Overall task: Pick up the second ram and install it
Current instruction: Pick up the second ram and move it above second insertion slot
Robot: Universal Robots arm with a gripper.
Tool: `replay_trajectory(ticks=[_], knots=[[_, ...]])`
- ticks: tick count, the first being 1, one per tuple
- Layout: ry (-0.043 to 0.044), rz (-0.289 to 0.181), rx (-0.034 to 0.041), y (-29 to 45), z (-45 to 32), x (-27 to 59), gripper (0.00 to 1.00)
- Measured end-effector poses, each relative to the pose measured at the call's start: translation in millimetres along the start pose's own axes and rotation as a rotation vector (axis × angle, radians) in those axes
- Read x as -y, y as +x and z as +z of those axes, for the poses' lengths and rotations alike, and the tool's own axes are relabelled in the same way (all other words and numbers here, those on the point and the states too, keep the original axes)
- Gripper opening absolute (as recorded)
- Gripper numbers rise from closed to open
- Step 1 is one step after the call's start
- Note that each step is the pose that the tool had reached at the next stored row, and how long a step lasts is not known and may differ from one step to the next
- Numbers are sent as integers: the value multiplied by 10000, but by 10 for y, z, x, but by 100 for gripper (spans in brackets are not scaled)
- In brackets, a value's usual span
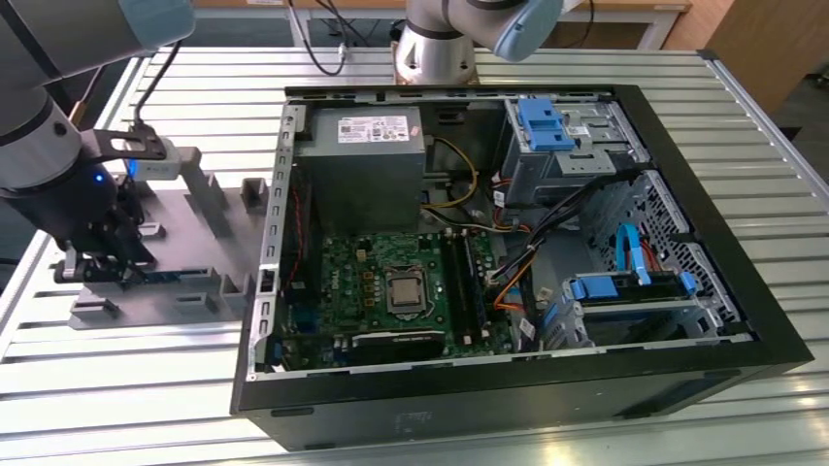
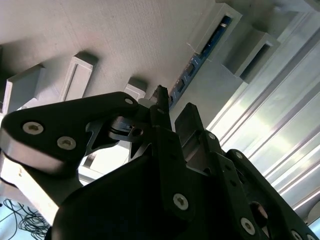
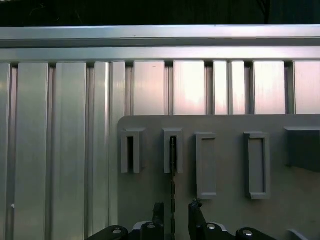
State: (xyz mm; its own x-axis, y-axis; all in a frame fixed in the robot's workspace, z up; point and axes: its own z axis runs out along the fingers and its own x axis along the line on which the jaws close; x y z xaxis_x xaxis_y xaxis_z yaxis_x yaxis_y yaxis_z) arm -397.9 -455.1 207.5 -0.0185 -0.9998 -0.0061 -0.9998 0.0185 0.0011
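Observation:
The second ram (image 3: 173, 170) is a thin dark strip standing on edge in a slot of the grey plastic fixture (image 3: 225, 165). In the second wrist view the ram (image 2: 200, 55) runs along that slot, showing green-blue board. My gripper (image 3: 174, 212) is low over the fixture and open, with one finger on each side of the strip and a small gap to each. In the exterior view the gripper (image 1: 111, 264) hangs over the fixture (image 1: 182, 243) at the exterior view's left. The motherboard (image 1: 376, 291) with its long black memory slots (image 1: 464, 282) lies inside the open computer case.
The open black computer case (image 1: 518, 398) holds a power supply (image 1: 369, 165), drive cages with blue clips (image 1: 609, 291) and loose cables (image 1: 518, 262). Another robot base (image 1: 434, 49) stands behind the case. Everything rests on a ribbed aluminium table (image 1: 130, 388).

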Motion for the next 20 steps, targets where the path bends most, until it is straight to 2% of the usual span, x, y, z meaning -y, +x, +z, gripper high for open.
replay_trajectory(ticks=[20], knots=[[7, -9, 3, 15, 110, 2, 33]])
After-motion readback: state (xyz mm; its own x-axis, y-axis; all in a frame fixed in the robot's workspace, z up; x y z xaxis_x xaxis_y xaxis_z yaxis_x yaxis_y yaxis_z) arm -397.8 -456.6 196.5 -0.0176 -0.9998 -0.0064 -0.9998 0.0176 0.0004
